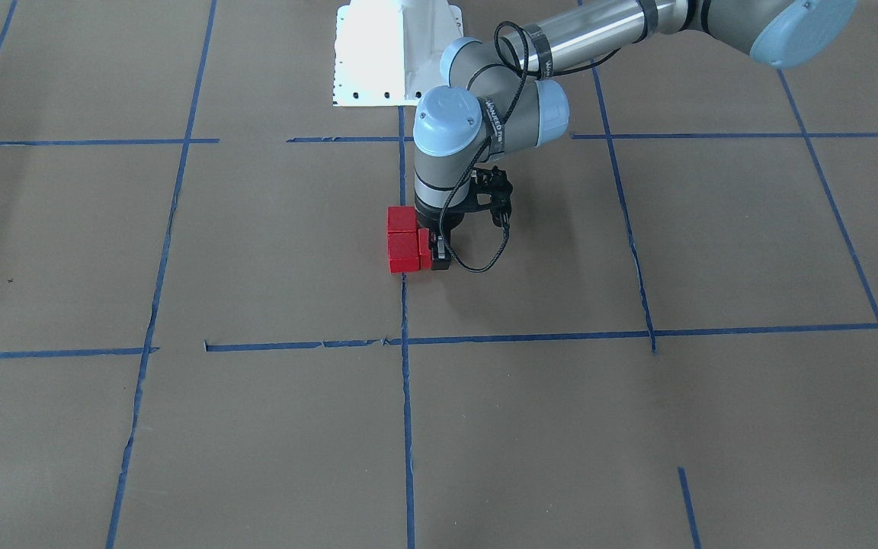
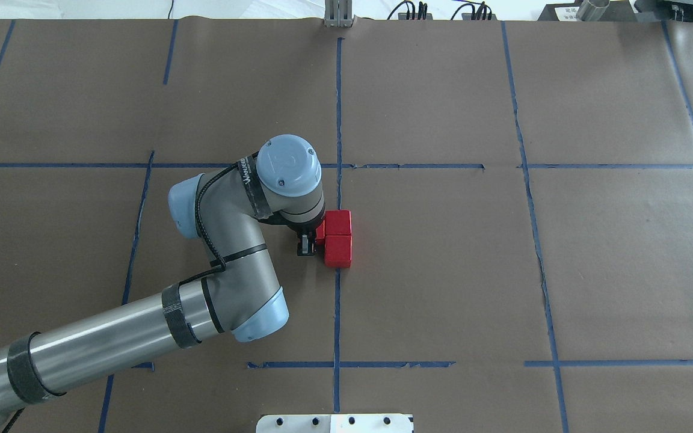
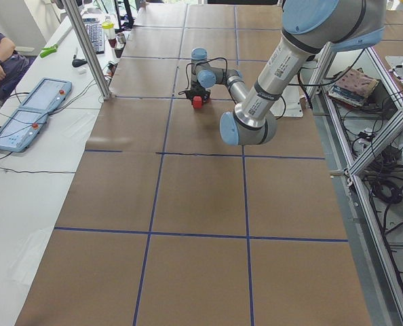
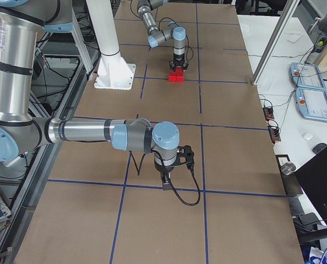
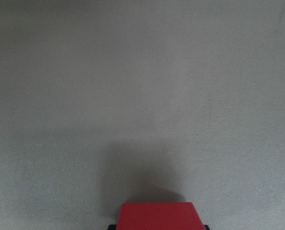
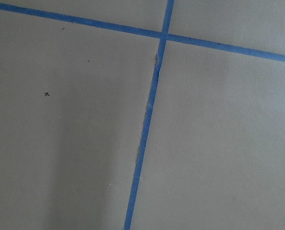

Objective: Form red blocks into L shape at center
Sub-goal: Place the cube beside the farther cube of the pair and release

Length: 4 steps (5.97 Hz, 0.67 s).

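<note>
A third red block point(image 5: 157, 216) is gripped between the closed jaws of the left gripper point(image 2: 309, 243) and is held low, just beside the pair of red blocks point(image 2: 338, 249). That pair sits edge to edge on the blue tape line point(image 2: 337, 313) inside the center square point(image 2: 431, 270). Whether the held cube is touching the brown paper or the pair cannot be told. The main risk is judged to lie in the release. If a finger stands between the held cube and its neighbour, the pair could be pushed off the line as the jaws are opened, or a gap could be left. The cube could also be dragged askew if the lift is begun before the jaws are fully parted, and the corner of the L would then be spoiled. The right gripper point(image 4: 166, 181) is parked well apart over bare paper; whether its jaws are open or closed cannot be told.
</note>
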Each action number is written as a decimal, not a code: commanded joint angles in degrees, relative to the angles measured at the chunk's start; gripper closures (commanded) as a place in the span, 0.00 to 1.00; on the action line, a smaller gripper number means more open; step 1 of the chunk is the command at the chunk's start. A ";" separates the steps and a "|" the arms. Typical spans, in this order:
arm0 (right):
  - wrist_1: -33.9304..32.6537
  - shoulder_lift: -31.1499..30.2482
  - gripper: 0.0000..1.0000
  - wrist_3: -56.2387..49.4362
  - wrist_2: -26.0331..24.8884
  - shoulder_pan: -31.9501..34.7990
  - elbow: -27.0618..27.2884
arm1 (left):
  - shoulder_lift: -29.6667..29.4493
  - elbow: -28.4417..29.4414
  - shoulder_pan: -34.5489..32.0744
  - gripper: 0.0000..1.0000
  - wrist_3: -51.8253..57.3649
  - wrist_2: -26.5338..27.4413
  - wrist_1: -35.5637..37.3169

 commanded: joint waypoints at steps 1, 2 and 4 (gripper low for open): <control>0.00 -0.04 0.00 0.00 0.00 0.00 0.00 | 0.04 0.09 -0.08 0.60 0.42 -0.02 -0.44; 0.00 0.04 0.00 0.00 0.00 0.00 0.00 | -0.05 0.09 -0.17 0.41 1.12 -0.02 -0.44; 0.00 0.04 0.00 0.09 0.00 0.00 0.00 | -0.05 -0.17 -0.34 0.00 2.96 -0.11 -0.01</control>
